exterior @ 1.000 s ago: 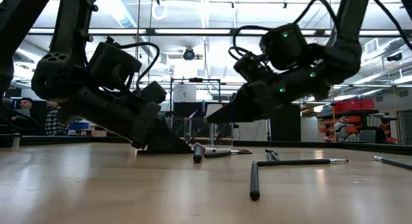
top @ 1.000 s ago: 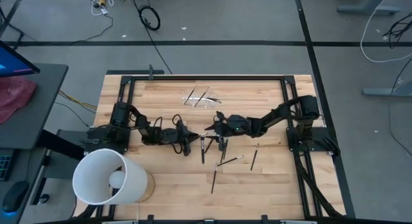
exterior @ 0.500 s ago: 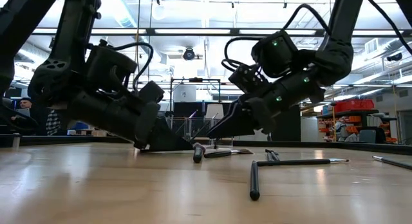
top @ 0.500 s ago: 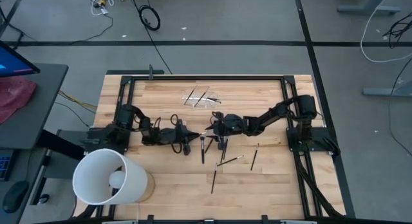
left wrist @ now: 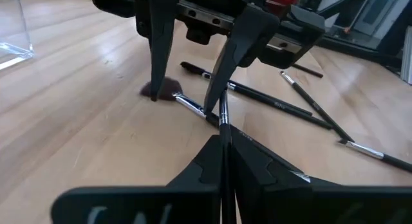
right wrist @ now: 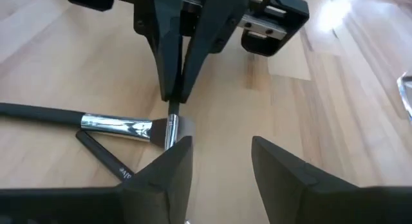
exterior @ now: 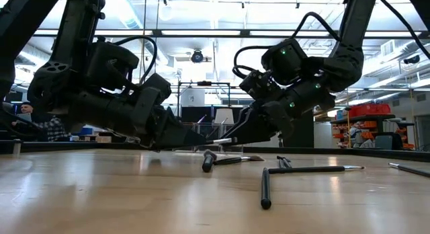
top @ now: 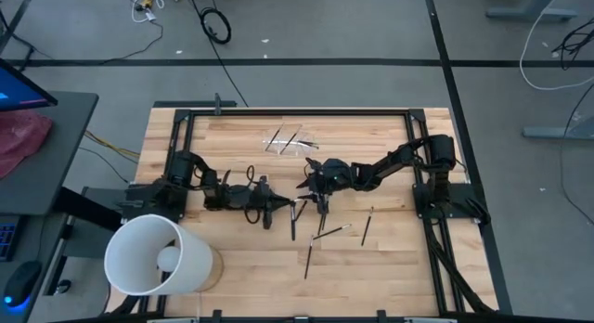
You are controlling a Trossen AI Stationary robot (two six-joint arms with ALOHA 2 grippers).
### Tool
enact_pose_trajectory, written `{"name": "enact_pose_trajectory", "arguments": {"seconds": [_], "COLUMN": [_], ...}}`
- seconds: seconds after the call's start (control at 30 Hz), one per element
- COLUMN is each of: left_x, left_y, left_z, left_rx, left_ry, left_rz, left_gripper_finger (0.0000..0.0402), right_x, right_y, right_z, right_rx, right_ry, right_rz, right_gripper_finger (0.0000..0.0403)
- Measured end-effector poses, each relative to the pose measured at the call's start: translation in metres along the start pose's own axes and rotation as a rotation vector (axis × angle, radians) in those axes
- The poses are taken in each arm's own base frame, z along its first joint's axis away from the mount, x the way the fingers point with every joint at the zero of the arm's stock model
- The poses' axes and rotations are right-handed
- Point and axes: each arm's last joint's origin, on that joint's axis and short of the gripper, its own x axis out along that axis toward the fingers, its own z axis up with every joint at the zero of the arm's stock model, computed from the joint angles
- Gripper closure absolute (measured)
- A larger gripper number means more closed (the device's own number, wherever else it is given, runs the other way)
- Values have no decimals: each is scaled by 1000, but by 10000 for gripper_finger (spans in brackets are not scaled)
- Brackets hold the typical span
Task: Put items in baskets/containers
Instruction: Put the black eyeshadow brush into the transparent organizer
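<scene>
My left gripper (top: 277, 205) sits near the table's middle, shut on a thin dark brush (left wrist: 223, 118) that sticks out past its fingertips toward my right gripper (top: 308, 186). My right gripper is open and faces it closely. The brush's free end (right wrist: 171, 130) reaches beside one right finger (right wrist: 177, 159); I cannot tell whether they touch. Several more brushes (top: 334, 230) lie flat on the wood nearer the near edge. The clear holder (top: 290, 142) stands toward the far edge with brushes in it. My left gripper pinches the brush's thin handle (left wrist: 223, 130) between its two shut fingers, which lie along the brush. The fingers come nearly level from the table's left. The brush points on past the fingertips, its free end (exterior: 222, 140) lifted clear of the table.
A large white bucket (top: 153, 256) stands at the near left corner. A brush with a silvery ferrule (right wrist: 116, 126) lies on the wood right under the two grippers. Loose brushes (exterior: 265, 187) are scattered on the near right of the table.
My left gripper has raised its fingertips off the table and moved a little toward the right, carrying the brush up with it. My right gripper has dipped lower toward the left gripper and the brush's free end.
</scene>
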Motion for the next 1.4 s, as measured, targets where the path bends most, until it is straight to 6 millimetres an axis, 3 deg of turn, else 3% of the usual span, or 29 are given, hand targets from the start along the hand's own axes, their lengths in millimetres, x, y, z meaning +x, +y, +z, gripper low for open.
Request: {"name": "enact_pose_trajectory", "arguments": {"seconds": [0.33,0.53,0.63,0.77,1.23,1.4], "left_x": [0,0,0,0,5,6], "left_y": [0,-1,-1,-2,-8,-8], "left_z": [0,-2,-1,0,10,11], "left_rx": [1,7,8,10,30,38], "left_ry": [0,17,17,-2,-74,-81], "left_rz": [-2,7,3,-3,-79,-86], "left_gripper_finger": [383,386,387,381,383,385], "right_x": [-1,-12,-15,-15,-13,-13], "right_y": [-1,-2,1,3,3,3], "right_z": [3,24,30,25,18,17], "right_rx": [-31,-53,-59,-54,-27,-29], "right_ry": [-12,-105,-144,-103,-34,-22], "right_rz": [-27,-23,87,145,98,100], "right_gripper_finger": [238,238,238,238,240,267]}}
